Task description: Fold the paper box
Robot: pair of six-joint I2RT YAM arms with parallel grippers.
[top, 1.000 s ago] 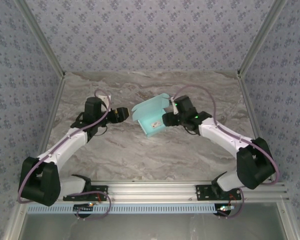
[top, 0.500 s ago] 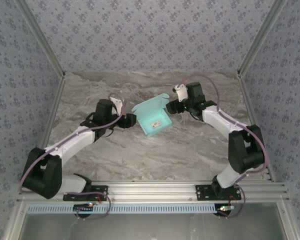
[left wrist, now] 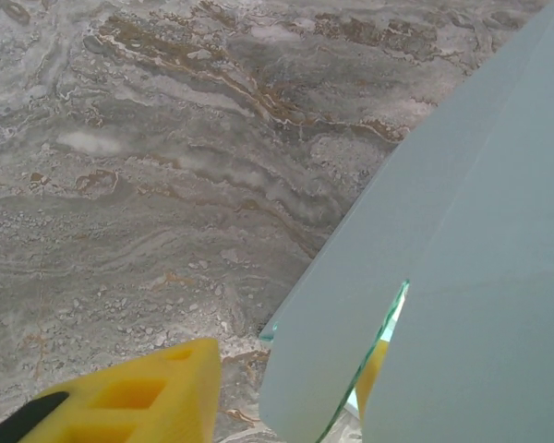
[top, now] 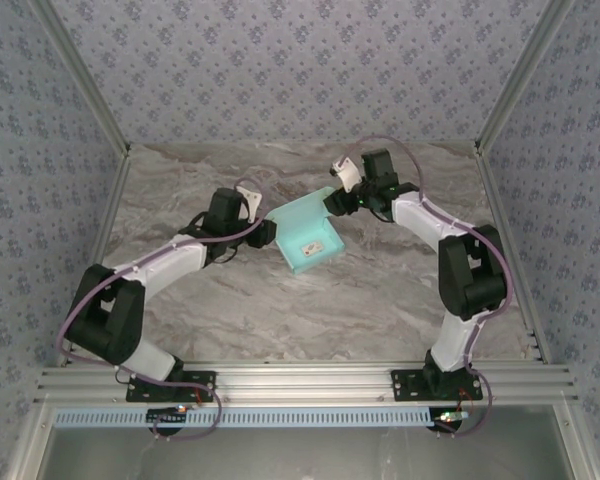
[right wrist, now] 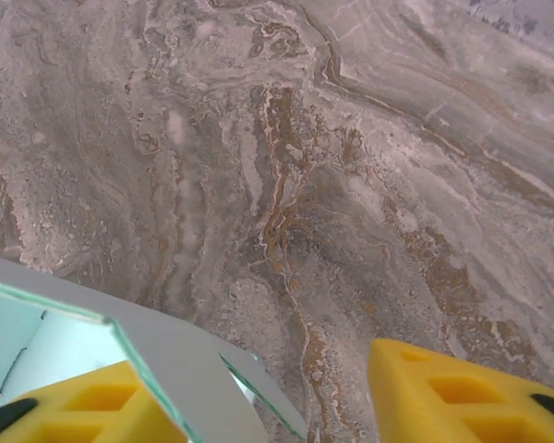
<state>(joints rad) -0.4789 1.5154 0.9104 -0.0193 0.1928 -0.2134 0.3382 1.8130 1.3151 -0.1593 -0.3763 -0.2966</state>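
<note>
surface: grey marble table (top: 280, 310) | on it: pale cyan paper box (top: 302, 232)

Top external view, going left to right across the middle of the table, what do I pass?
Left frame rail → left arm → paper box → right arm → right frame rail. Each arm's jaws sit at the box's edges, too overlapped with it to rank apart.
</note>
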